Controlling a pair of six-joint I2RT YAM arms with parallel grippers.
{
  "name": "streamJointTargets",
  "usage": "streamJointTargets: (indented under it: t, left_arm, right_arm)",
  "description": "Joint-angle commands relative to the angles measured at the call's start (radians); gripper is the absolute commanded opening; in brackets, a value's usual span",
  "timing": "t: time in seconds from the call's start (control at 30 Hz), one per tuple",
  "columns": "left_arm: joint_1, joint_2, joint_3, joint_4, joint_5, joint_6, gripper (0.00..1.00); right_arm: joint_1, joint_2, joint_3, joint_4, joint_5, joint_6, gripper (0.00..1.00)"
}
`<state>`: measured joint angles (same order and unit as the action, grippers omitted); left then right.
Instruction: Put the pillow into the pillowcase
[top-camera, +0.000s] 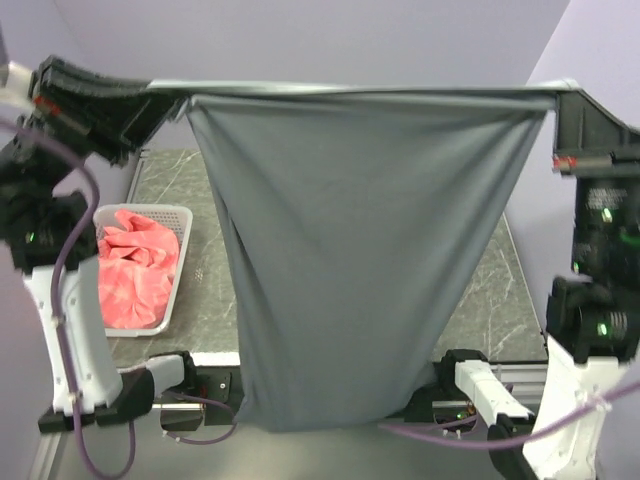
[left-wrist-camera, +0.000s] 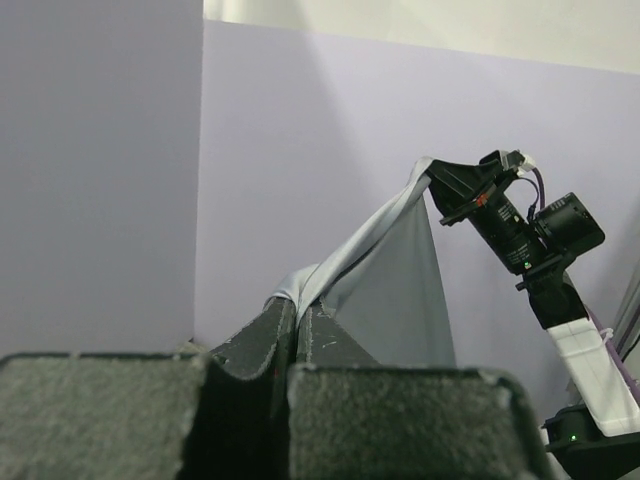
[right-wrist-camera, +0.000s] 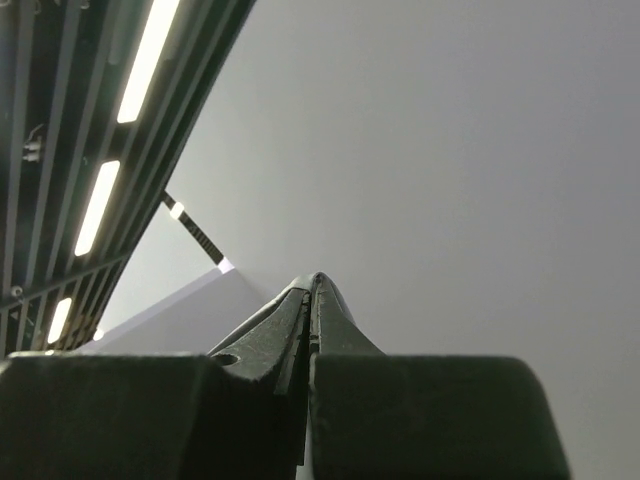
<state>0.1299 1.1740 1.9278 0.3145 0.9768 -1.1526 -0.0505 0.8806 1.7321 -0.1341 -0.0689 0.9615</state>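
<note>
The grey pillowcase (top-camera: 360, 250) hangs as a wide sheet, stretched high above the table between both arms. My left gripper (top-camera: 180, 100) is shut on its upper left corner; the left wrist view shows grey cloth (left-wrist-camera: 390, 270) running from between my fingers (left-wrist-camera: 297, 312) to the right arm. My right gripper (top-camera: 556, 100) is shut on the upper right corner; in the right wrist view a thin fold of cloth (right-wrist-camera: 318, 282) wraps the closed tips (right-wrist-camera: 312, 290). The pillow is not in view; I cannot tell whether it is inside or behind the hanging cloth.
A white lattice basket (top-camera: 176, 290) with pink-red cloth (top-camera: 135, 265) stands at the table's left. The dark marbled tabletop (top-camera: 505, 300) shows beside the sheet. Lilac walls close in behind and on both sides. The arm bases and cables lie at the near edge.
</note>
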Motion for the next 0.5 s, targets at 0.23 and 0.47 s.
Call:
streamJointTargets:
  t: [0.23, 0.47]
  left_arm:
    - [0.045, 0.662, 0.585, 0.174, -0.219, -0.186, 0.01]
    - [0.099, 0.601, 0.470, 0.267, -0.211, -0.229, 0.01]
  right_arm:
    - [-0.029, 0.433, 0.277, 0.189, 0.201, 0.019, 0.00]
    - [-0.029, 0.445, 0.394, 0.151, 0.210, -0.038, 0.00]
